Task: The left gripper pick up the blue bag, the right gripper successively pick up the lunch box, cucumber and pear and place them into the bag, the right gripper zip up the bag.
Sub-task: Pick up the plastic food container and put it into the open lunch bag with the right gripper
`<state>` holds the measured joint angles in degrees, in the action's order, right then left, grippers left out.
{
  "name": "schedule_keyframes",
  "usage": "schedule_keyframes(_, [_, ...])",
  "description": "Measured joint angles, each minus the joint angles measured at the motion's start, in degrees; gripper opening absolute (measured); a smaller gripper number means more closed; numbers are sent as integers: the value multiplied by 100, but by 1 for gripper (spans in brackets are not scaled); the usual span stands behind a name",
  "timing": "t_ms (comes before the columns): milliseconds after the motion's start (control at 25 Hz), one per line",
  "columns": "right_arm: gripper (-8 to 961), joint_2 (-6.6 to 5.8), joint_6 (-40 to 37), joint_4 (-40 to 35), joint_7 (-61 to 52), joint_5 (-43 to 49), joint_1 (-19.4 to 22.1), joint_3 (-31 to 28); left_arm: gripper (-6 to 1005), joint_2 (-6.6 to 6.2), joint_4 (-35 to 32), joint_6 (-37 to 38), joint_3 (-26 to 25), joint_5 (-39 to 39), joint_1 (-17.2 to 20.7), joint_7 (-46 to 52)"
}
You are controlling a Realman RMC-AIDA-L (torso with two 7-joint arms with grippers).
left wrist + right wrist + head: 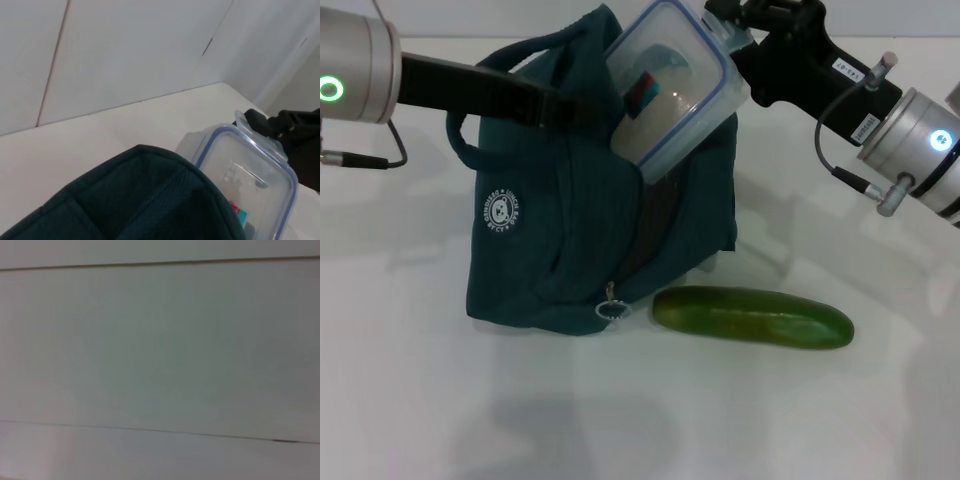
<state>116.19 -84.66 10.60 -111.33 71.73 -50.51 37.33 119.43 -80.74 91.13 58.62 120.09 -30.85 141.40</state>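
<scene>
Atop the white table in head view, the left gripper pinches the top of the blue bag w/ fingers pressed on fabric, while the right gripper clamps the lunch box, tilted, lower end in the bag's mouth. Head view alone shows 1 cucumber lying just beside the bag's base; left wrist view adds only the box's lid & the bag rim up close, right wrist view only blank wall. Count: 1 bag, 1 box, 1 cucumber.

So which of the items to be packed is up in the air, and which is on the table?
The lunch box is aloft, tilted over the blue bag at the right pincer. The cucumber lies flat on the table beside the bag.
</scene>
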Motion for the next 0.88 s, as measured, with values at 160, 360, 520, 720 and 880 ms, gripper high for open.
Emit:
schedule_keyframes(160, [114, 0, 15, 35, 48, 147, -9, -239, 39, 2, 3, 1, 0, -4, 5, -45])
schedule_keyframes(360, [114, 0, 20, 37, 41, 218, -22, -327, 39, 2, 6, 1, 1, -4, 10, -48])
schedule_keyframes(520, [241, 0, -28, 10, -16, 198, -11, -328, 40, 1, 6, 2, 1, -4, 10, -47])
schedule_keyframes(720, [541, 0, -187, -130, -31, 191, 156, -437, 40, 1, 6, 0, -2, -4, 8, -46])
schedule_keyframes(880, [629, -1, -408, -571, -18, 175, 465, -465, 40, 2, 6, -43, -15, -4, 13, -49])
